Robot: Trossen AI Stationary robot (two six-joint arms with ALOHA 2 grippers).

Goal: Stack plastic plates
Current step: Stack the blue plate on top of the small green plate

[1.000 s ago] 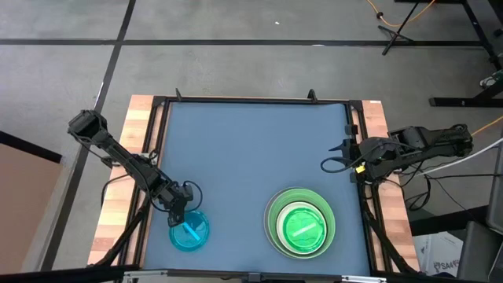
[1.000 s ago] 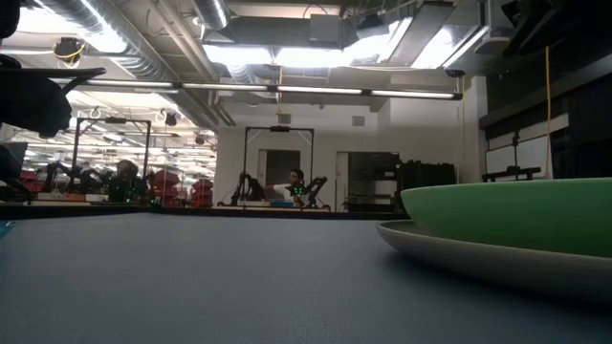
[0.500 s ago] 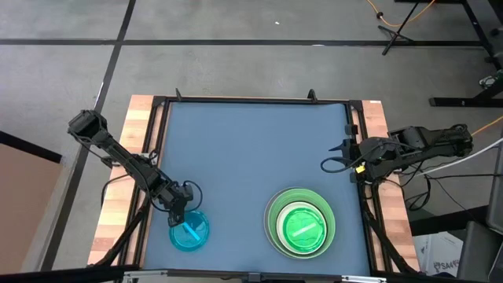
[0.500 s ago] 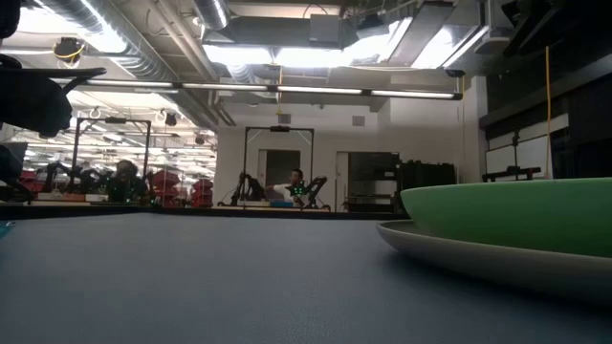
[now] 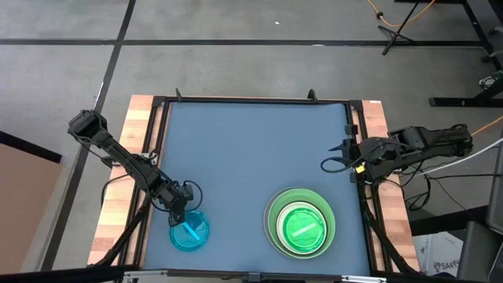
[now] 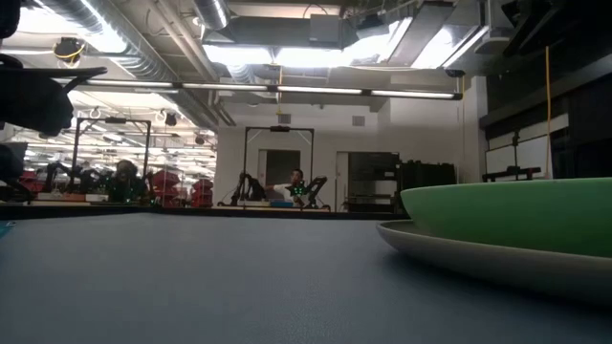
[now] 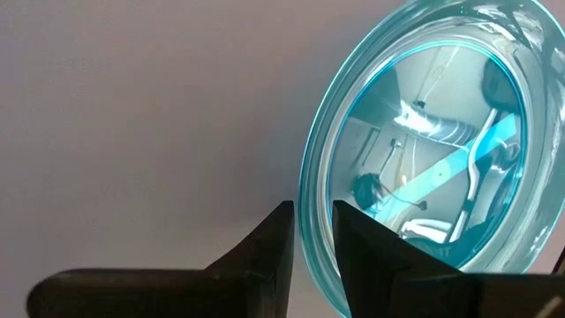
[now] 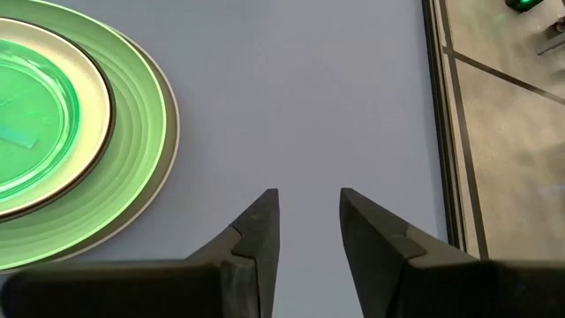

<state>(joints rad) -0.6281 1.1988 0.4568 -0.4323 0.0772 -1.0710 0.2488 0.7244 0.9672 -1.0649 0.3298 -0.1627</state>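
Blue translucent plate [image 7: 424, 141] has its rim between the left gripper [image 7: 311, 231] fingers.

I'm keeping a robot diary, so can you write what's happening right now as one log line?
left gripper: open around rim of blue plate | right gripper: open, waiting at table's right edge | stack of plates: near front right

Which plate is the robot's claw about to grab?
The small blue plate, alone near the table's left front corner. The left gripper is open around its rim. The other plates sit stacked at the right, untouched.
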